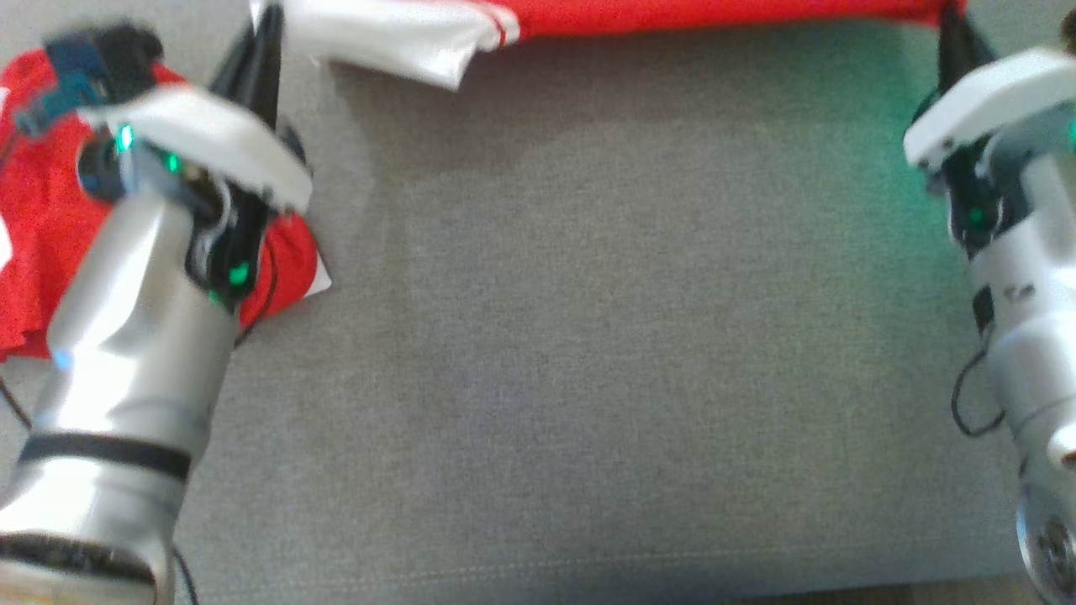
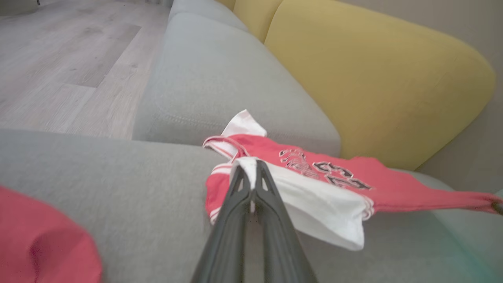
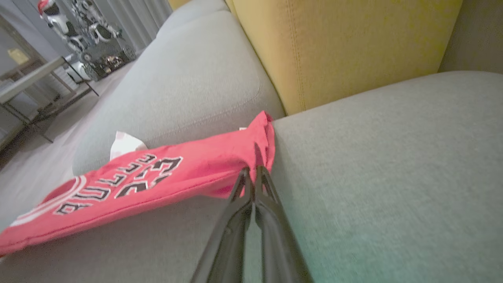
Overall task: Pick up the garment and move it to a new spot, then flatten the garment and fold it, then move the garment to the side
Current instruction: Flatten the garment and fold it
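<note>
**A:** Where is the garment (image 1: 714,17) right now?

**B:** It's strung between the two arms over the far part of the grey sofa seat (image 1: 588,336), near the yellow backrest (image 2: 373,70). The left gripper (image 2: 253,163) is pinched tight on its white edge. The right gripper (image 3: 251,171) is clamped on a bunched red corner at the other end.

**A:** Lying flat or lifted?

**B:** Mostly lifted, I'd say. The white part sags, and both wrist views show shadow beneath it. I can't tell whether any of it touches the cushion.

**A:** So which step is this?

**B:** It looks like the carry to a new spot, or the very start of flattening. No fold has been made.

**A:** And next?

**B:** Both arms need to hold the cloth taut and lower it together onto the open seat. It should lie without wrinkles before either gripper lets go, and the sagging white part could tuck under. There's also another red cloth (image 1: 34,252) beneath the left arm, so it's best to set down clear of that.
</note>
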You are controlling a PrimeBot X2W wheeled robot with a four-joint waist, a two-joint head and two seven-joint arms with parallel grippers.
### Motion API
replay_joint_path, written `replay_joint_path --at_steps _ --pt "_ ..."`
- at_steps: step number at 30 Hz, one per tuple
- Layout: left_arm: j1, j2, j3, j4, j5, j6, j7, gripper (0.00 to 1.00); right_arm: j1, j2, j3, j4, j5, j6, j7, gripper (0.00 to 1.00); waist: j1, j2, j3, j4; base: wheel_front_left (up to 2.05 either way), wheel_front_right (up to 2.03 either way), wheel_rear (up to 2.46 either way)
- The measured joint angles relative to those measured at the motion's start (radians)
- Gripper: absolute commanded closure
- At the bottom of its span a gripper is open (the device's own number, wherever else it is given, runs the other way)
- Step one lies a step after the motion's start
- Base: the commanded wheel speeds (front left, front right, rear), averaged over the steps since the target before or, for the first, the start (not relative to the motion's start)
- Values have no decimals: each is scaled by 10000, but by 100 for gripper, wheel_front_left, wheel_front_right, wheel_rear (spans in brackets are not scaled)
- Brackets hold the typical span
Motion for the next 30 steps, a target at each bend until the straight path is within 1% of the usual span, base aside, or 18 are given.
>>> replay_joint_path --at_steps 4,7,8,12,14,20,24,30 --pt "930 387 -449 -171 -46 -8 407 100 586 -190 504 56 284 0 359 100 0 0 -429 5 0 0 0" --pt "1647 663 -794 -571 -295 -12 794 100 955 -314 970 58 397 0 637 100 0 0 -741 0 0 0 0" --pt "1647 663 -794 -571 -295 -12 794 100 955 -314 970 58 397 0 637 100 0 0 -741 0 0 0 0" --pt "2429 1197 -1369 -1296 -493 -17 1289 100 1361 -600 1569 -35 500 0 880 100 0 0 -1130 7 0 0 0" --pt "2702 1429 -1549 -1662 -621 -84 1542 100 1554 -786 1818 -138 650 0 1041 100 0 0 -1308 21 0 0 0" --pt "3371 1994 -1987 -2702 -1041 -84 2311 100 2036 -1392 2748 -552 844 0 1620 100 -1 0 -1749 61 0 0 0" --pt "3883 2382 -2293 -3513 -1413 -84 2855 100 2355 -1814 3271 -828 1174 2 2151 100 0 0 -1977 53 0 0 0" --pt "4688 2963 -2362 -4592 -2157 -84 3559 100 2894 -2481 4069 -1551 1781 2 2832 100 0 0 -2259 -25 0 0 0"
